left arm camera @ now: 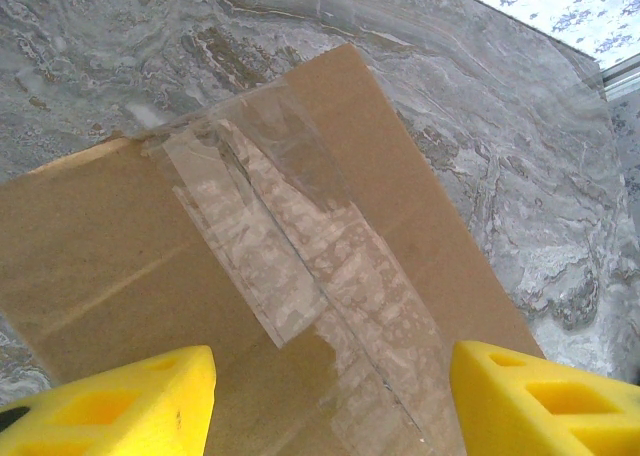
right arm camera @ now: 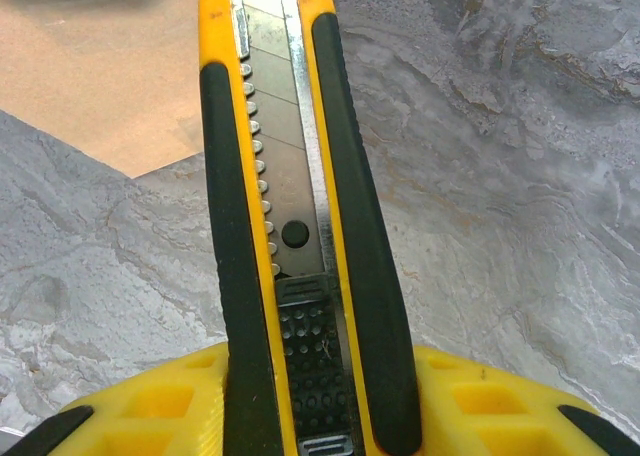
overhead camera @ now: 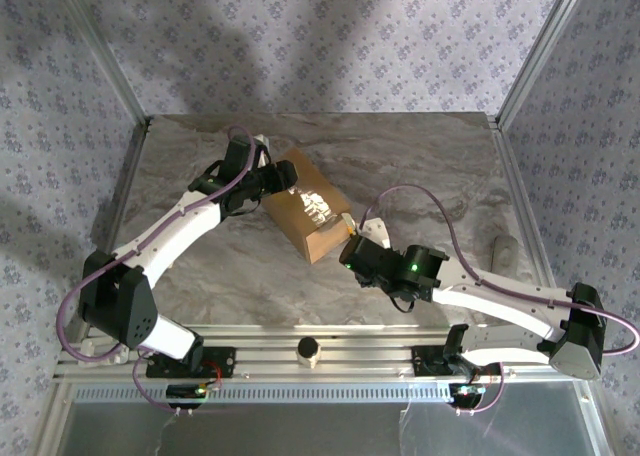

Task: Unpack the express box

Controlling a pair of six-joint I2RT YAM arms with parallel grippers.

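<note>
The express box, brown cardboard with a clear-taped seam across its top, lies slantwise mid-table. My left gripper hovers over the box's far-left end; in the left wrist view its gripper is open, yellow fingers wide apart above the taped top with nothing between them. My right gripper is at the box's near-right corner, shut on a yellow-and-black utility knife with its blade extended toward the box. The blade tip runs past the frame's top edge.
The marble-patterned table has free room behind and to the right of the box. A small pale cylinder sits on the front rail between the arm bases. Metal frame posts border the sides.
</note>
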